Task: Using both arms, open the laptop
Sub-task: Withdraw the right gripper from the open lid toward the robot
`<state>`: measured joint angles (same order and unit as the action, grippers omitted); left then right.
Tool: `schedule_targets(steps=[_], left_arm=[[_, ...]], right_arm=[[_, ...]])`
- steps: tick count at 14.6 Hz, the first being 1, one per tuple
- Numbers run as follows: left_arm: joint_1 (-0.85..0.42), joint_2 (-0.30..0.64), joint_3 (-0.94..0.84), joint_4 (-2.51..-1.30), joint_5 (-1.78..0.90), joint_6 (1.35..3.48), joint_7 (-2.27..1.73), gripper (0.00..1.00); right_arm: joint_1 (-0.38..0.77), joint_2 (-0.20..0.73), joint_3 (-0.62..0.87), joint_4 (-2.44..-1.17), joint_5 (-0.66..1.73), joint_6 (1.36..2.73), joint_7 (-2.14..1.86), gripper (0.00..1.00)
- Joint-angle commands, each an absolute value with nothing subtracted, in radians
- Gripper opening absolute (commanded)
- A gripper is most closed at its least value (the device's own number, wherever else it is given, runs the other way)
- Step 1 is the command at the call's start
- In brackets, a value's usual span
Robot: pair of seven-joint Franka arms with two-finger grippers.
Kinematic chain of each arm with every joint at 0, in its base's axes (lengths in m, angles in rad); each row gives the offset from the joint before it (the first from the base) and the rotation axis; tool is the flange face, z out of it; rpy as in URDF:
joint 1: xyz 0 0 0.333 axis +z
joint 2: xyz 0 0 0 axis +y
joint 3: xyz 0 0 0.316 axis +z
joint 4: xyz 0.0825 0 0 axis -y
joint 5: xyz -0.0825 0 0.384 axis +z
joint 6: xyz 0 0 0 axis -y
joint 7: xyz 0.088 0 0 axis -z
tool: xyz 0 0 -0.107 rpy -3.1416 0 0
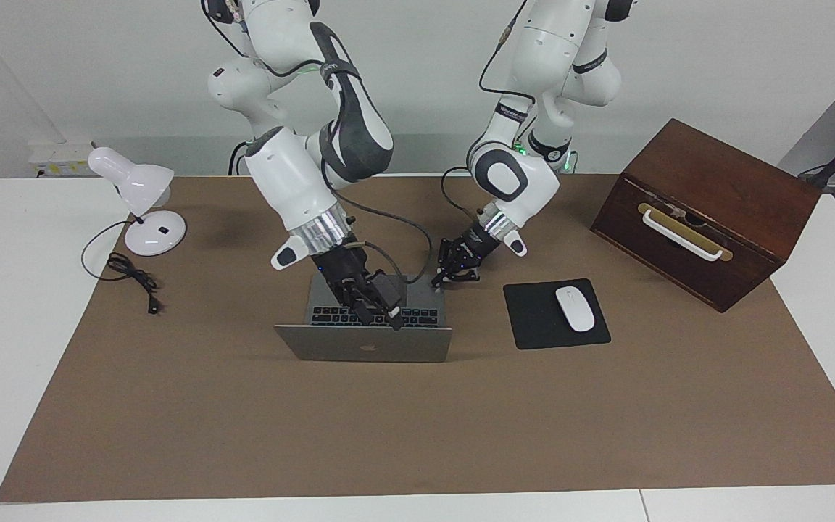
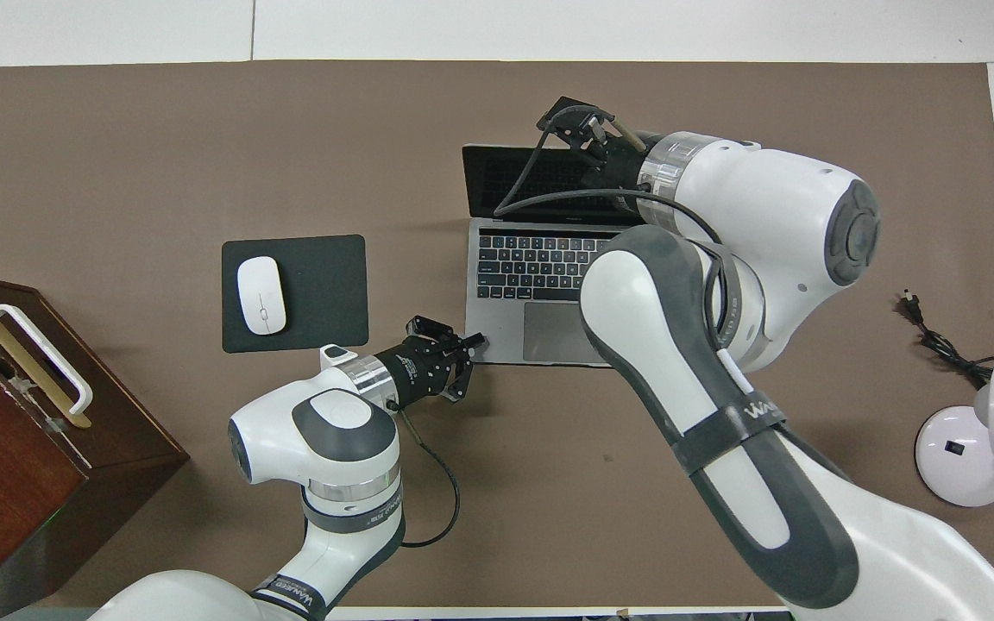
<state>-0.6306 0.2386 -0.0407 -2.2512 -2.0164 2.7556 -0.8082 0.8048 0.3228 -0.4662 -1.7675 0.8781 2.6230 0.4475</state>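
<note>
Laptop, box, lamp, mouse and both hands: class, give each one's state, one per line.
Laptop: lid raised.
Box: shut.
Lamp: upright, unplugged.
Mouse: lying on the pad.
Left hand: shut, pressing the laptop's base corner.
Right hand: at the lid's top edge.

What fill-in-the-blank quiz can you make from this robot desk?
The white mouse lies on a black ____. 
The laptop has its lid ____, keys showing. 
The desk lamp stands toward the ____ arm's end. 
The wooden box has a white ____ on its front.
Missing words: mouse pad; open; right; handle.
</note>
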Motion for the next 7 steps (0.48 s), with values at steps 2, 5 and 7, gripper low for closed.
schedule_targets(steps=[2,5,7], left_arm=[[-0.614,0.288,-0.041,-2.207,-2.036,2.763,-0.773,0.0],[-0.611,0.282,-0.041,-2.2,-2.026,2.77,-0.776,0.0],[-0.609,0.276,-0.04,-2.197,-2.023,2.772,-0.776,0.0]], right_arm=[[0.805,0.163,-0.479,-1.931,0.91,2.568,0.402,1.0],[0.804,0.077,-0.489,-2.014,0.907,2.493,0.448,1.0],[0.805,0.026,-0.491,-2.055,0.9,2.441,0.546,1.0]])
